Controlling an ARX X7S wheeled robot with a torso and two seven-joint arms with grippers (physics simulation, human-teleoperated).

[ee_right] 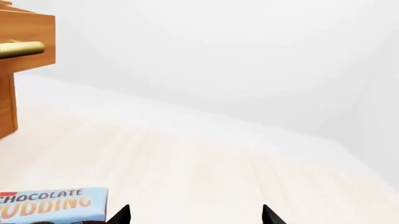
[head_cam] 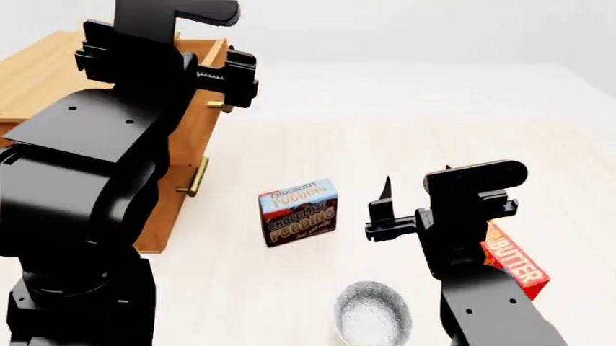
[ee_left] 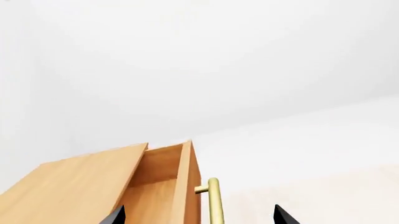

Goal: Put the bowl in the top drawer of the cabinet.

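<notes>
On the counter (head_cam: 462,144), entries as follows:

Bowl (head_cam: 374,313): set upright at the near edge, just beside the right arm, well apart from the cabinet (head_cam: 39,79); not yet gripped.

Top drawer (ee_left: 163,179): pulled out and seen empty in the left wrist view; its brass handle (ee_left: 214,200) lies between the fingertips of the left pincer (ee_left: 198,215).

Left pincer: spread wide around the handle, nothing clamped.

Right pincer (ee_right: 194,213): parted, nothing held, raised above the counter near the pudding box (head_cam: 298,211).

Butter box (head_cam: 515,263): partly hidden behind the right arm.

Lower drawer handle (head_cam: 193,177): closed drawer judged from its flush position.

Risks: the bowl is judged liable to be tipped or pushed off the near edge if the right pincer is lowered off-centre on the rim; the pudding box may be struck during transfer; the left arm may block the drawer opening if it is left at the handle.
</notes>
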